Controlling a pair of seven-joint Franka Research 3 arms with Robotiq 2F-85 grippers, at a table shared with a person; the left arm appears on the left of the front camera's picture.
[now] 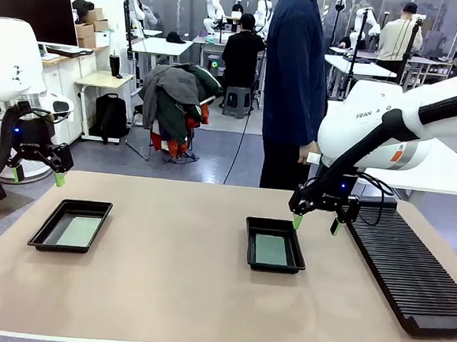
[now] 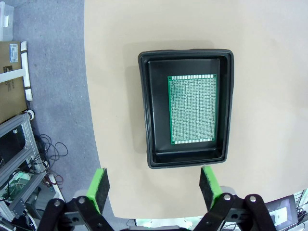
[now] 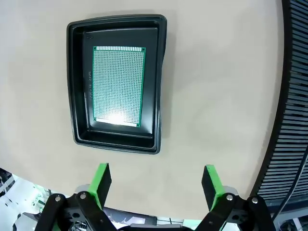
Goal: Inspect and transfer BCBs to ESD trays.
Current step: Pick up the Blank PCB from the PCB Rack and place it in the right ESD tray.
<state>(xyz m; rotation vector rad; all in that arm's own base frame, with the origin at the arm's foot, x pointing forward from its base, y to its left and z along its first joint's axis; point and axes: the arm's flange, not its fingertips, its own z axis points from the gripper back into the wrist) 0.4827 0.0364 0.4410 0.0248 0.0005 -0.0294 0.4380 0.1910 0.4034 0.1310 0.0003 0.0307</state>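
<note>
- Each black tray, left and middle of the table, holds one flat green perforated board.
- Left gripper and right gripper hover spread wide, empty.

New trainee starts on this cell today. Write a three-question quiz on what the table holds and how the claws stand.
1. True or false: each black ESD tray, the left tray and the middle tray, holds one green board.
2. Multiple choice: the long ribbed rack lies (A) between the trays, (B) at the robot's right side of the table, (C) at its left edge.
3. Fill in: the left claw and the right claw both hang above the table with jaws ____ and nothing between them.

Key: 1 true, see the left board and the middle board. 2 B. 3 open.
</note>
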